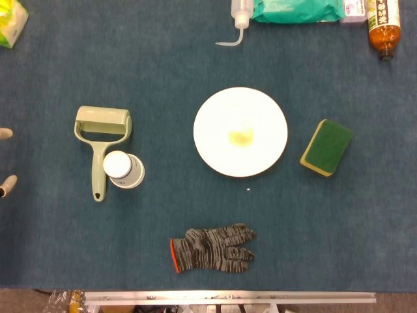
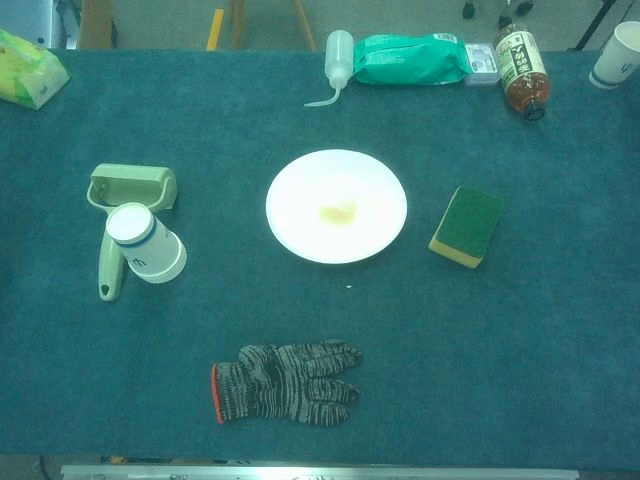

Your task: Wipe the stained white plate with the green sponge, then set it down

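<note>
The white plate [image 1: 240,132] [image 2: 336,206] lies flat in the middle of the blue table, with a yellowish stain [image 1: 240,137] [image 2: 337,212] near its centre. To its right, a little apart from the rim, the green sponge [image 1: 326,147] [image 2: 467,225] lies with its green face up and its yellow base showing along the edge. Only two pale fingertips of my left hand [image 1: 6,160] show at the left edge of the head view, spread apart, holding nothing and far from plate and sponge. My right hand appears in neither view.
Left of the plate lie a pale green roller [image 1: 101,140] [image 2: 125,205] and an upside-down paper cup [image 1: 123,169] [image 2: 146,243]. A knitted glove [image 1: 212,249] [image 2: 283,382] lies near the front edge. A squeeze bottle [image 1: 238,19], green packet [image 2: 412,58] and brown bottle [image 1: 382,27] line the far edge.
</note>
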{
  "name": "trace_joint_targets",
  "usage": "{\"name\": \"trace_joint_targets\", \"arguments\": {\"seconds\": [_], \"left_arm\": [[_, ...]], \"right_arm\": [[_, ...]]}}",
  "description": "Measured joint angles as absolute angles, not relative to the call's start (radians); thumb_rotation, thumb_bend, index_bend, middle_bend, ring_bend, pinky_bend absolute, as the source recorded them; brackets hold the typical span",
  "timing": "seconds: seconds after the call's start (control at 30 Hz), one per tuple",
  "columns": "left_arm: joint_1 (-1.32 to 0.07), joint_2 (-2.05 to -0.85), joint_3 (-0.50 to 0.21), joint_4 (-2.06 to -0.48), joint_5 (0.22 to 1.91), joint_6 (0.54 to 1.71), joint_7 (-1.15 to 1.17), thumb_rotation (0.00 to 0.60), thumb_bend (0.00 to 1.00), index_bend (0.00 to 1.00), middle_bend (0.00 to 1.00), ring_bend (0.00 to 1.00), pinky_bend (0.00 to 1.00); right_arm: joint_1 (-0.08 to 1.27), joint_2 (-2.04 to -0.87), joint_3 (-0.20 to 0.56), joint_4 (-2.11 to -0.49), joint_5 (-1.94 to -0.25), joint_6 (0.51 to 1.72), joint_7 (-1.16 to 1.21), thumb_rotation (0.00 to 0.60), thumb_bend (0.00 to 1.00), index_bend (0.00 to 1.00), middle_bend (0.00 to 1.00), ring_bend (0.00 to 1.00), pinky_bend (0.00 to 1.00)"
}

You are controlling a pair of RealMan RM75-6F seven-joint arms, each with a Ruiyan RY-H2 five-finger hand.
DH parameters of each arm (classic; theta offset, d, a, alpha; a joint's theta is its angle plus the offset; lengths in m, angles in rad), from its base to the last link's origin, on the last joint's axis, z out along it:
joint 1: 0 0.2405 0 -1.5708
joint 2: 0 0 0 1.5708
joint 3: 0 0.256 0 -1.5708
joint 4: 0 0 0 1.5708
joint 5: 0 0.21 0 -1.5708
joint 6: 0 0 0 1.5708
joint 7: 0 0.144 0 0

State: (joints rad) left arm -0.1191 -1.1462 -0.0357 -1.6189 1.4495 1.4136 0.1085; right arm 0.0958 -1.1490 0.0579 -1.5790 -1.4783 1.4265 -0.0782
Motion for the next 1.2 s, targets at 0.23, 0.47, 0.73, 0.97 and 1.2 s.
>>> {"name": "trace_joint_targets", "arguments": {"seconds": [0.23,0.47,0.73,0.97,1.2], "left_arm": [[-0.116,-1.145,-0.032,-1.618,1.454,1.419,0.106,0.600,0.15,0.30,0.00,0.07,0.34],[-0.118,-1.141,-0.037,-1.624,1.447,1.417,0.101,0.600,0.15,0.30,0.00,0.07,0.34],[-0.120,-1.139,-0.043,-1.640,1.427,1.410,0.103,0.600,0.15,0.30,0.00,0.07,0.34],[-0.121,-1.140,-0.042,-1.641,1.426,1.407,0.111,0.600,0.15,0.30,0.00,0.07,0.34],[-0.122,-1.152,-0.035,-1.622,1.432,1.402,0.103,0.600,0.15,0.30,0.00,0.07,0.34]], "right_arm": [[0.098,-1.154,0.054,-1.576,-1.474,1.417,-0.079,0.600,0.35,0.34,0.31,0.23,0.30],[0.103,-1.149,0.060,-1.579,-1.472,1.414,-0.072,0.600,0.35,0.34,0.31,0.23,0.30],[0.132,-1.131,0.072,-1.578,-1.457,1.370,-0.049,0.600,0.35,0.34,0.31,0.23,0.30],[0.139,-1.135,0.067,-1.556,-1.456,1.354,-0.037,0.600,0.35,0.34,0.31,0.23,0.30],[0.160,-1.128,0.066,-1.541,-1.448,1.311,-0.054,0.600,0.32,0.34,0.31,0.23,0.30]]}}
